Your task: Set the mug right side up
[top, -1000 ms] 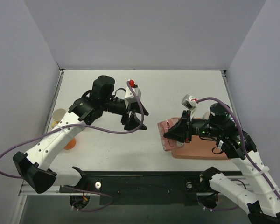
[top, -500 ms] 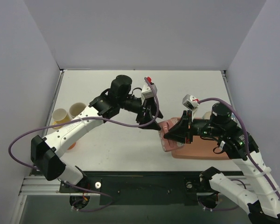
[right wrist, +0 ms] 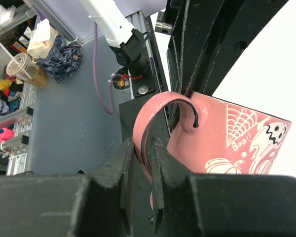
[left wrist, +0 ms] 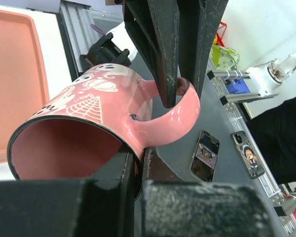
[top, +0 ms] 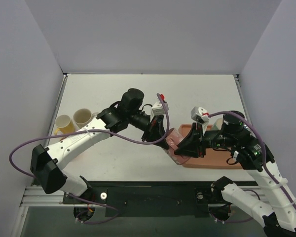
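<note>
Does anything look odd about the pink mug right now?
The pink ceramic mug with ghost and cobweb prints is tipped on its side, and the left hand pinches its wall at the rim while the right hand pinches its handle.

The left gripper (left wrist: pixel 175 94) has reached the mug (left wrist: pixel 98 101) and closed on its wall at the rim.

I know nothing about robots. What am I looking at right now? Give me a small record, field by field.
mug: pink, ghost and cobweb print, tipped on its side
left jaws: shut on the mug's wall at the rim
right jaws: shut on the handle
tray: salmon, under and beside the mug
cups: two, standing far left, away from both arms
task state: mug not yet upright
</note>
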